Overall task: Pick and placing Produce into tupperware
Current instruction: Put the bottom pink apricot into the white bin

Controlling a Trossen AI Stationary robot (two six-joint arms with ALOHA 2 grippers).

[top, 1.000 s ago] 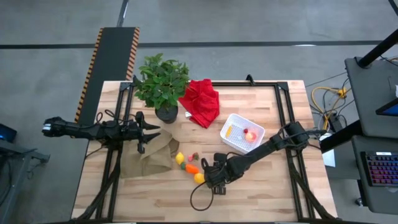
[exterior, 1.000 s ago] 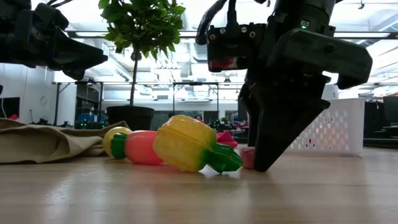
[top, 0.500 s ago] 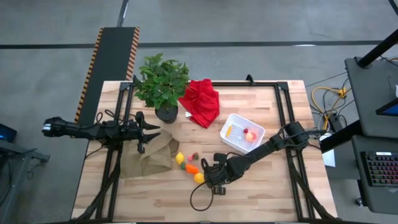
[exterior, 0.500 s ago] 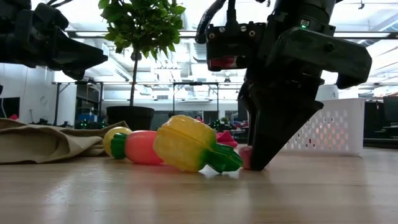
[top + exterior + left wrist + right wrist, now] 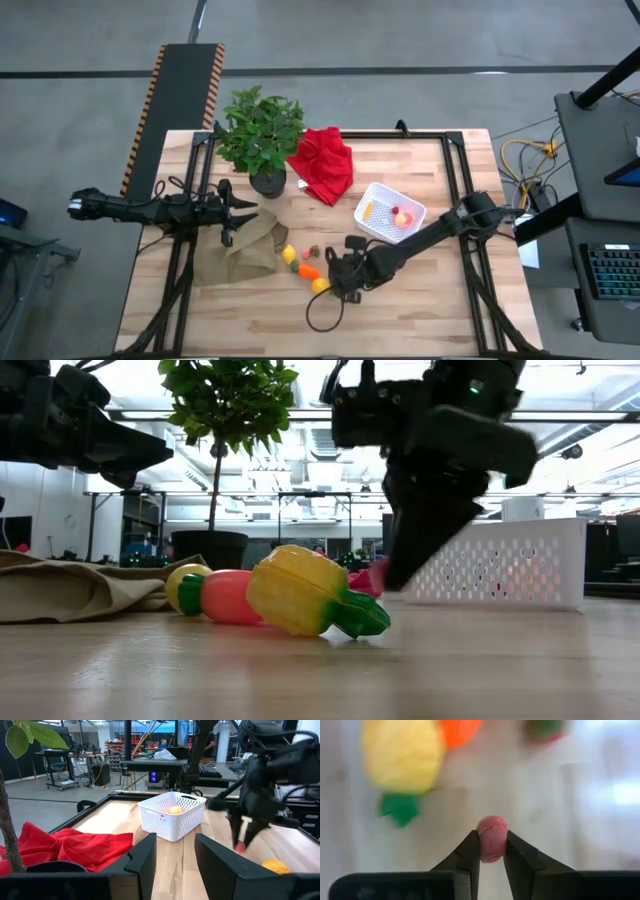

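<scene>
Pink produce (image 5: 492, 839), white tupperware (image 5: 381, 209)

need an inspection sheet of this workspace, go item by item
surface: wooden table, bare at the near edge
job's things: white basket holds three pieces; yellow, orange and red produce loose at table centre
clutter: potted plant, red cloth, tan cloth
grippers: right gripper shut on a pink piece, just above the table beside the loose produce; left gripper waits over the tan cloth, jaws apart, holding nothing
cables: black loop on the table under the right arm; yellow cables off the table
surroundings: keyboard on a side desk; a person in the background
</scene>
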